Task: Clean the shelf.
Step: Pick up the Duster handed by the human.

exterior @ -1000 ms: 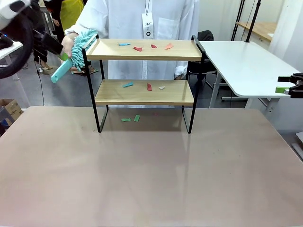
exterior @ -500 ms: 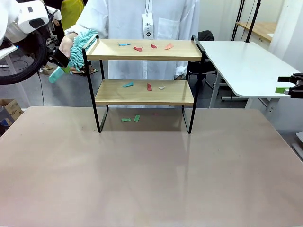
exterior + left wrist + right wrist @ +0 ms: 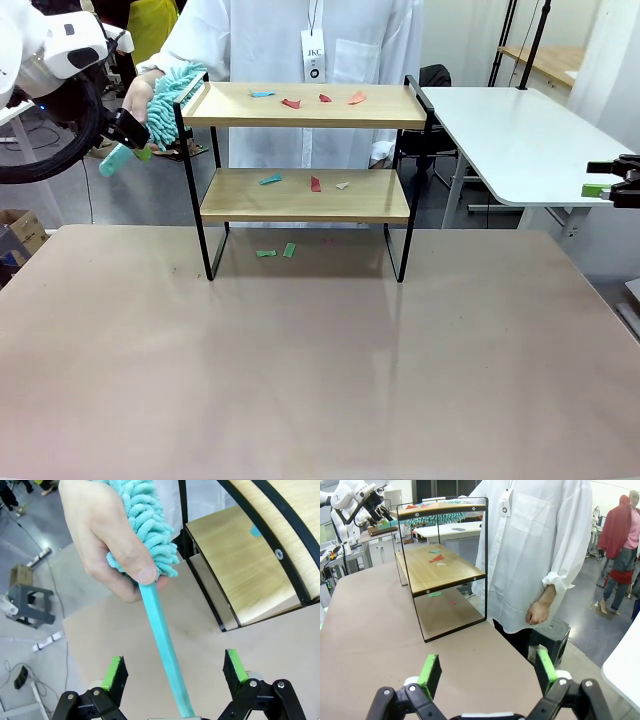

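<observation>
The shelf stands at the far middle of the table, two wooden boards in a black frame. Coloured paper scraps lie on both boards and on the table beneath. Left of the shelf's end rail, a person's hand holds a teal duster by its fluffy head. In the left wrist view the duster's handle runs down from the hand between the fingers of my open left gripper, touching neither pad. My left gripper sits at the handle's end. My right gripper hangs open and empty at the far right.
The person in a white coat stands behind the shelf. A white table lies at the back right, near my right gripper. The wide brown table stretches in front of the shelf. From the right wrist, the shelf shows end-on.
My left arm has come down a little beside the duster until its open fingers straddle the duster's handle. The right arm has not moved.
</observation>
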Controlling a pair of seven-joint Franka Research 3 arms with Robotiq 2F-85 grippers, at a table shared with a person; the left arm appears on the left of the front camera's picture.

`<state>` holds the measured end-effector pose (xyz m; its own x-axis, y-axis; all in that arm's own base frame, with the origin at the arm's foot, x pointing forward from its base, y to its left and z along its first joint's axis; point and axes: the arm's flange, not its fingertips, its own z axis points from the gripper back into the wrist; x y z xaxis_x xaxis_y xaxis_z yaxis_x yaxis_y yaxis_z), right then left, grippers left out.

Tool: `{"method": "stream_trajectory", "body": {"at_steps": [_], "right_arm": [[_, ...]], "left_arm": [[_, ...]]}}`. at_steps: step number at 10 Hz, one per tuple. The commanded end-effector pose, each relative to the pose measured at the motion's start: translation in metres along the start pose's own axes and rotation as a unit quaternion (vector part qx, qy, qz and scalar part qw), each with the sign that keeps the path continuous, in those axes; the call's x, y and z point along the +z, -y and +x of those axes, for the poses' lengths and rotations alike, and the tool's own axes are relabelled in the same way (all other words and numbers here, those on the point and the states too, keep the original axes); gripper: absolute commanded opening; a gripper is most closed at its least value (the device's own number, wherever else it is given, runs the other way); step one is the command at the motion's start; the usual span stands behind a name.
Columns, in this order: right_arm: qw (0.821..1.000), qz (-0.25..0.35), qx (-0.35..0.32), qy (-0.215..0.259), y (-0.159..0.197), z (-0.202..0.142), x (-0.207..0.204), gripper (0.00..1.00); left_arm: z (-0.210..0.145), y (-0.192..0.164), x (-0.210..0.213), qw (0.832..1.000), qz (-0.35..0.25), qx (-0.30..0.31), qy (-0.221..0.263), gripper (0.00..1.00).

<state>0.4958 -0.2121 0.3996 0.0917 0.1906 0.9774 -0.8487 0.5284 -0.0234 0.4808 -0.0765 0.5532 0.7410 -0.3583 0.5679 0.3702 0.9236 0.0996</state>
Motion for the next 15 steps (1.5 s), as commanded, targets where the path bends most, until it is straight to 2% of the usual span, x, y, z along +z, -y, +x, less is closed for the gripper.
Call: {"method": "stream_trajectory", "body": {"at_steps": [1, 2, 3, 4, 5, 6, 7, 10, 15], "right_arm": [[1.0, 0.0, 0.002, 0.002, -0.0013, 0.0026, -0.0008, 1.0], [1.0, 0.0, 0.002, 0.002, -0.0013, 0.0026, -0.0008, 1.0], [1.0, 0.0, 0.002, 0.002, -0.0013, 0.0026, -0.0008, 1.0], [1.0, 0.0, 0.002, 0.002, -0.0013, 0.0026, -0.0008, 1.0], [1.0, 0.0, 0.002, 0.002, -0.0013, 0.0026, -0.0008, 1.0], [1.0, 0.0, 0.002, 0.002, -0.0013, 0.0026, -0.0008, 1.0], [1.0, 0.0, 0.002, 0.002, -0.0013, 0.0026, -0.0008, 1.0], [1.0, 0.0, 0.002, 0.002, -0.0013, 0.0026, -0.0008, 1.0], [1.0, 0.0, 0.002, 0.002, -0.0013, 0.0026, -0.0008, 1.0]], "left_arm": [[-0.0012, -0.0034, -0.0039, 1.0, 0.009, 0.013, 0.002, 1.0], [-0.0019, -0.0044, -0.0048, 1.0, 0.013, 0.015, 0.003, 1.0], [-0.0011, -0.0048, -0.005, 1.0, 0.016, 0.01, 0.0, 0.44], [-0.0013, -0.0043, -0.0047, 1.0, 0.016, 0.012, 0.001, 0.44], [-0.0012, -0.0041, -0.0048, 1.0, 0.017, 0.012, -0.002, 0.0], [-0.0011, -0.0042, -0.0057, 1.0, 0.021, 0.015, -0.005, 0.4], [-0.0015, -0.0036, -0.0063, 1.0, 0.022, 0.015, -0.009, 0.0], [-0.0012, -0.0029, -0.0083, 0.999, 0.027, 0.018, -0.019, 0.0], [-0.0007, -0.0038, -0.0065, 0.995, 0.07, 0.067, -0.02, 0.0]]}}
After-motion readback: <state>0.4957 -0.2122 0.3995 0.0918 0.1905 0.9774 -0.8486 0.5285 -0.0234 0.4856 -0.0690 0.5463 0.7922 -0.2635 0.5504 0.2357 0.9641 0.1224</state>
